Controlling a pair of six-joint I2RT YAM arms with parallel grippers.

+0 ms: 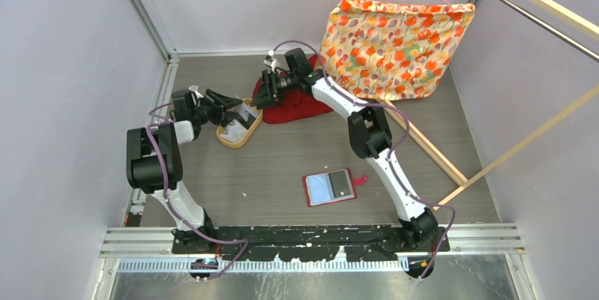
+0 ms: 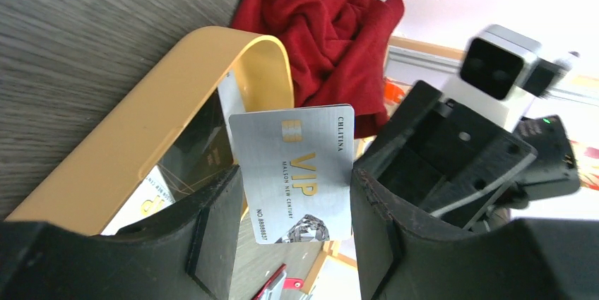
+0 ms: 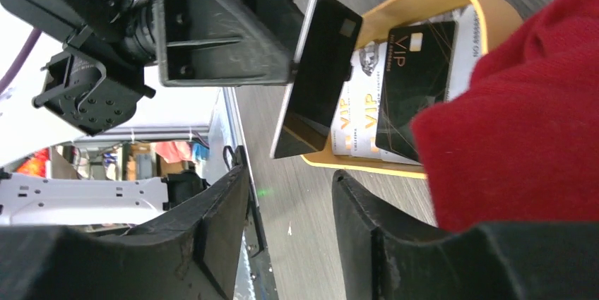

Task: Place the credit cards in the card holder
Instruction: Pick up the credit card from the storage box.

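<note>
My left gripper (image 1: 229,109) (image 2: 295,173) is shut on a silver VIP credit card (image 2: 297,173), gripped by its edges and held tilted over the tan oval tray (image 1: 236,139) (image 2: 141,123). In the right wrist view the card shows its dark back (image 3: 314,74). More cards lie in the tray: a black one (image 3: 417,88) and whitish ones (image 3: 360,120). My right gripper (image 1: 263,95) (image 3: 289,180) is open and empty, just right of the tray beside the red cloth. The red card holder (image 1: 328,187) lies open on the table's near middle.
A crumpled red cloth (image 1: 297,106) (image 3: 523,116) lies right of the tray, under the right wrist. A floral fabric bag (image 1: 395,46) hangs at the back right. Wooden frame bars (image 1: 424,141) run across the right side. Walls close the left and back.
</note>
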